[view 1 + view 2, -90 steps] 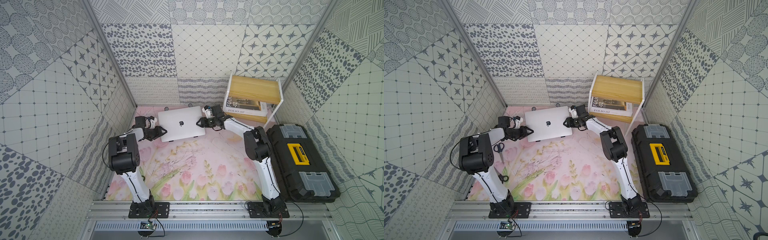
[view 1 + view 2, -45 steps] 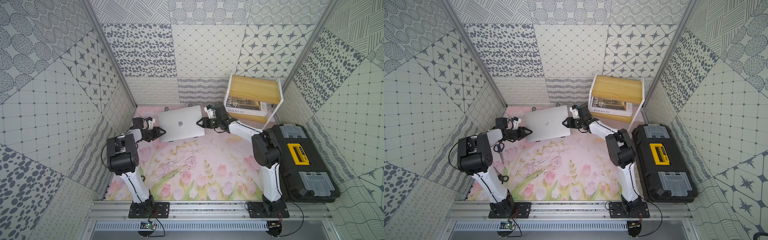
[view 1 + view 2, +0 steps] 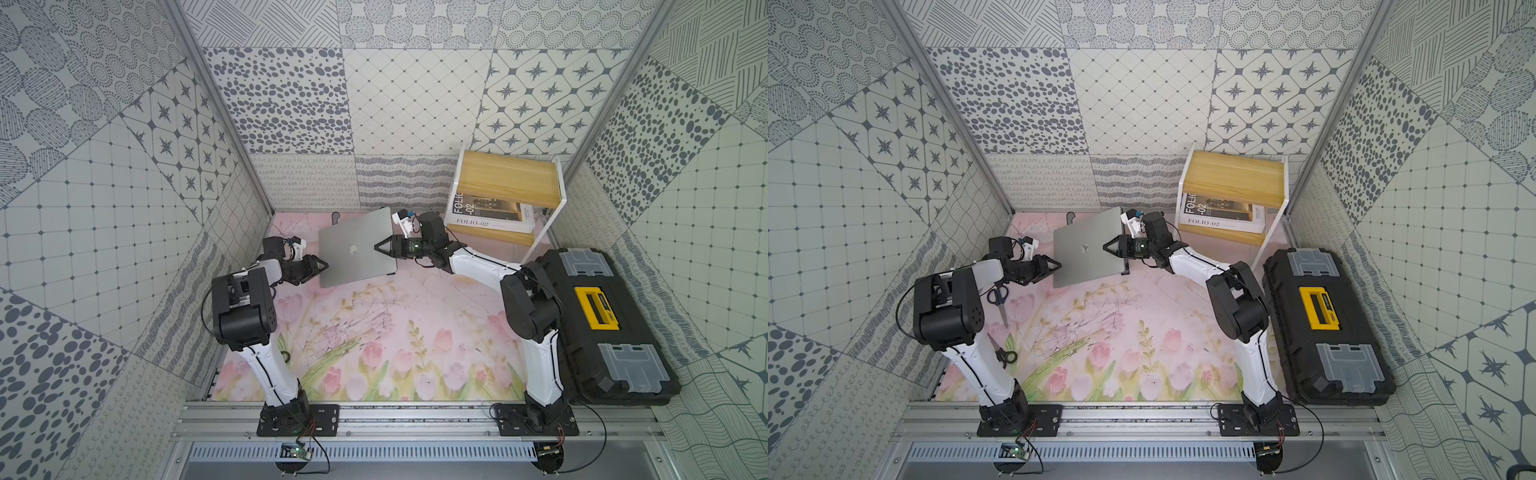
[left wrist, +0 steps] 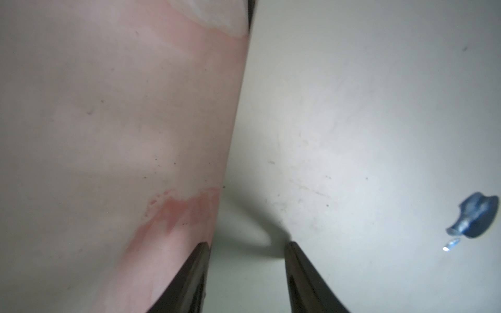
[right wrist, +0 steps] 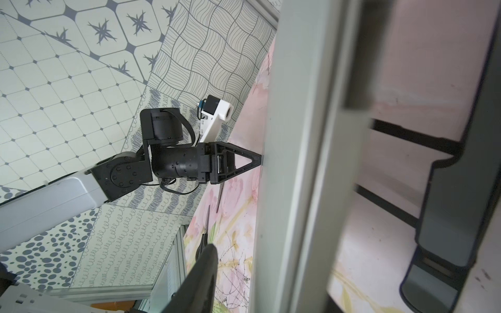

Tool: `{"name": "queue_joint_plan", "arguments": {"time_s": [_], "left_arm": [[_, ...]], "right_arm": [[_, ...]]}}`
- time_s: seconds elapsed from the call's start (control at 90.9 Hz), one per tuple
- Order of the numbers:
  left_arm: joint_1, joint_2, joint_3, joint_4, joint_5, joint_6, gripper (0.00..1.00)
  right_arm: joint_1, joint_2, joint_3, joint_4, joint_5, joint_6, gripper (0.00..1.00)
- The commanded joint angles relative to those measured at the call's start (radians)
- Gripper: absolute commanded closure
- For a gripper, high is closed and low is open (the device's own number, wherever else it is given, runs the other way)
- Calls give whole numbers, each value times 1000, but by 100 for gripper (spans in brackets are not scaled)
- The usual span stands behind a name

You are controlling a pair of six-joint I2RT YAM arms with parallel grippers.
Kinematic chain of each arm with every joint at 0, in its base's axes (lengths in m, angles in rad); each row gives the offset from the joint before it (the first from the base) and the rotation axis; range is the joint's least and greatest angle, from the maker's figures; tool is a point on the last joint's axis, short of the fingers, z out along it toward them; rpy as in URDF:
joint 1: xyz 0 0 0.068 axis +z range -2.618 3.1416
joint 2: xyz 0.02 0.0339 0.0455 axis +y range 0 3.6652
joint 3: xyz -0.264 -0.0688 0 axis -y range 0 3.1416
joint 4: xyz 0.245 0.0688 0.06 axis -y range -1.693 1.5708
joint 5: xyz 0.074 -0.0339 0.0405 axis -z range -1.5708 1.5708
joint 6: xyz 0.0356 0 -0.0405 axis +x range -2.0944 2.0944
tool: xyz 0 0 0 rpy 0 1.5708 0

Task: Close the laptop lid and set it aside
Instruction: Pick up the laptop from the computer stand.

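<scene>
The silver laptop (image 3: 353, 249) (image 3: 1086, 249) is at the back of the mat with the laptop lid (image 3: 361, 232) down and its pale logo facing up. It is tipped up and turned askew. My left gripper (image 3: 325, 264) (image 4: 246, 244) is open, with its fingertips against the laptop's left edge and nothing between them. My right gripper (image 3: 379, 247) (image 3: 1108, 247) is open at the laptop's right edge. One of its fingers (image 5: 206, 271) stands over the lid with a gap to it. The other finger is hidden behind the laptop (image 5: 295, 162).
A black folding stand (image 5: 447, 216) sits under the laptop. Two pairs of scissors (image 3: 998, 296) (image 3: 1003, 353) lie by the left arm. A wooden shelf (image 3: 507, 183) holding a book (image 3: 490, 216) stands at the back right. A black and yellow toolbox (image 3: 602, 316) is along the right side.
The laptop has tipped up and turned, its right side rising. My right gripper has moved in over the lid and its jaws have narrowed. The left gripper stays at the left edge.
</scene>
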Motion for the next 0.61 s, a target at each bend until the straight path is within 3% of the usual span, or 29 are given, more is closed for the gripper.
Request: {"name": "queue_joint_plan", "arguments": {"time_s": [0.0, 0.231, 0.594], "left_arm": [[6, -1, -5, 24, 27, -17, 50], [23, -35, -36, 51, 4, -45, 50], [113, -208, -159, 189, 61, -293, 43]], "right_arm": [[19, -7, 36, 62, -33, 10, 60], [27, -24, 76, -156, 107, -89, 71], [27, -45, 72, -163, 92, 35, 100]]}}
